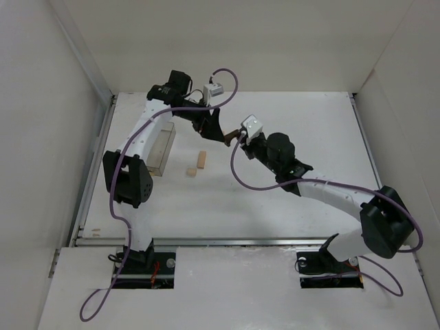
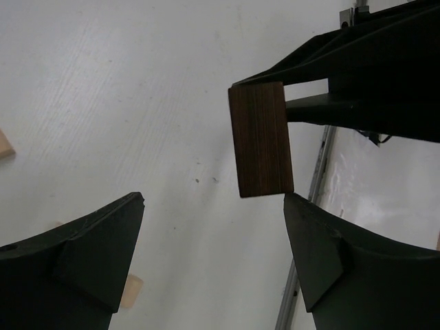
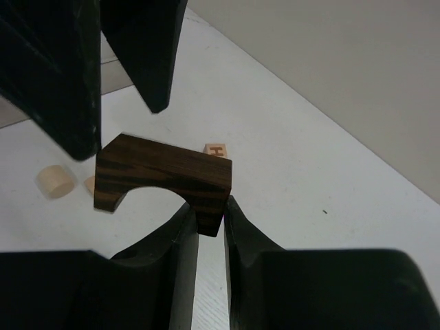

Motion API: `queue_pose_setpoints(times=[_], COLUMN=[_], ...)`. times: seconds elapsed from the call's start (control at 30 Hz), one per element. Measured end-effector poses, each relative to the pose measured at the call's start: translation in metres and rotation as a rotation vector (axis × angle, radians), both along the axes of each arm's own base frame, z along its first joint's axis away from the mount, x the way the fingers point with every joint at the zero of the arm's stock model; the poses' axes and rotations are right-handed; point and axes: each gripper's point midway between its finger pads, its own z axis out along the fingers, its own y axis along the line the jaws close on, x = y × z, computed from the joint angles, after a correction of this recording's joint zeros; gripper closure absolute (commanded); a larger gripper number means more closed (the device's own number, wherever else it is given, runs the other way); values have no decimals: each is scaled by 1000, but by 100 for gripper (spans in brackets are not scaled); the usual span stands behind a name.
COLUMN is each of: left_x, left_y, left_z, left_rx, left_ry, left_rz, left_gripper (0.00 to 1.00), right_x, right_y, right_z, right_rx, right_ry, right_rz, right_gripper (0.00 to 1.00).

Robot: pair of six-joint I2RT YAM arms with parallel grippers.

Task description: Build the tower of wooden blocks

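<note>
A dark brown notched block (image 3: 161, 175), arch-shaped, hangs in the air; my right gripper (image 3: 210, 220) is shut on one of its legs. In the top view the block (image 1: 231, 139) is above the table's middle back, between my right gripper (image 1: 238, 137) and my left gripper (image 1: 218, 133). In the left wrist view the block (image 2: 261, 137) shows end-on just ahead of my open, empty left gripper (image 2: 213, 206), close to its right finger (image 2: 337, 254). A pale tan bar (image 1: 201, 159) and a small tan piece (image 1: 192, 171) lie on the table. No stack is in view.
A clear plastic box (image 1: 161, 148) stands at the left under the left arm. A pale lettered cube (image 3: 216, 149) and a pale cylinder (image 3: 55, 181) lie on the table beyond the block. White walls enclose the table on three sides.
</note>
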Motion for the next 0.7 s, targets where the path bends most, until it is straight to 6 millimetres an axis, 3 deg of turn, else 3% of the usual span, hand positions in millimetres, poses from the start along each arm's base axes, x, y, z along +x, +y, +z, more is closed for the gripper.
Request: queue_pose_setpoints(times=[0.13, 0.4, 0.53, 0.57, 0.67, 0.7], left_x=[-14, -23, -26, -27, -28, -27], left_y=[-12, -22, -24, -25, -26, -26], left_z=[-2, -1, -4, -5, -7, -8], left_rx=[-1, -11, 5, 10, 22, 29], left_ry=[35, 50, 56, 55, 52, 48], left_rz=[-40, -70, -74, -75, -76, -72], left_gripper=[23, 29, 50, 60, 72, 82], right_x=[-2, -5, -5, -5, -4, -4], right_y=[5, 17, 17, 17, 17, 16], right_z=[2, 3, 1, 1, 0, 0], right_rx=[-39, -74, -82, -83, -85, -88], right_ry=[-33, -58, -60, -59, -58, -60], right_rz=[9, 29, 20, 20, 16, 14], right_gripper=[100, 100, 100, 100, 100, 100])
